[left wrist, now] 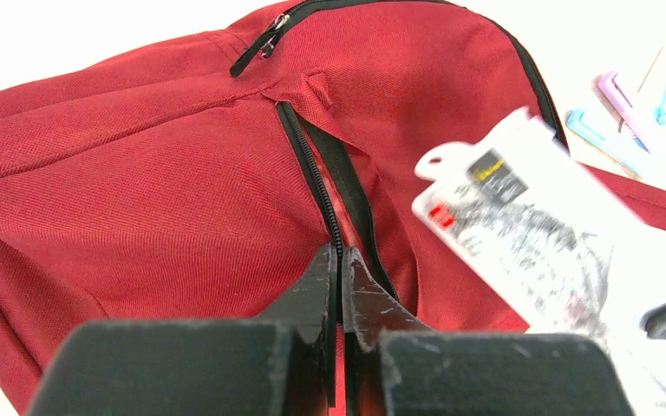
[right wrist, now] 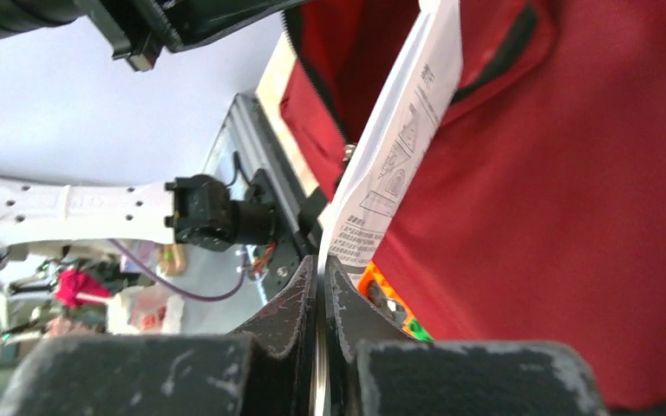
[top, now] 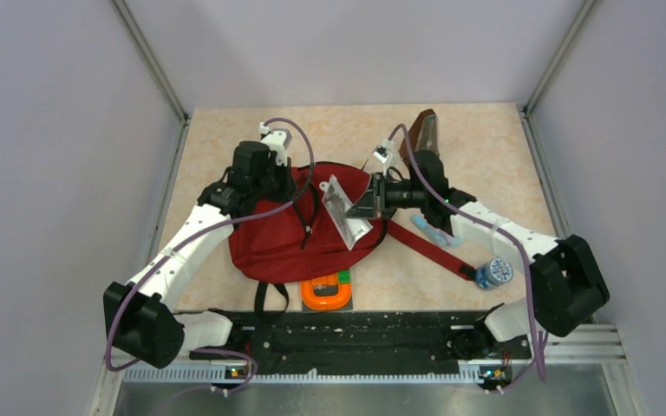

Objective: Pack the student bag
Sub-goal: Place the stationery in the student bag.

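Observation:
The dark-red student bag (top: 286, 238) lies mid-table, its long red strap (top: 429, 247) running right. My left gripper (top: 299, 186) is shut on the bag's black zipper edge (left wrist: 312, 173), holding the opening up; the bag fills the left wrist view (left wrist: 156, 191). My right gripper (top: 366, 206) is shut on a flat white printed packet (top: 343, 212), held on edge over the bag, just right of its opening. The packet shows in the right wrist view (right wrist: 399, 139) against the red fabric (right wrist: 572, 199), and blurred in the left wrist view (left wrist: 520, 225).
An orange and green object (top: 328, 290) lies at the bag's near edge. A small bottle with a blue cap (top: 492, 273) and pastel pens (top: 436, 232) lie right of the strap. A brown object (top: 425, 130) stands at the back. Walls enclose the table.

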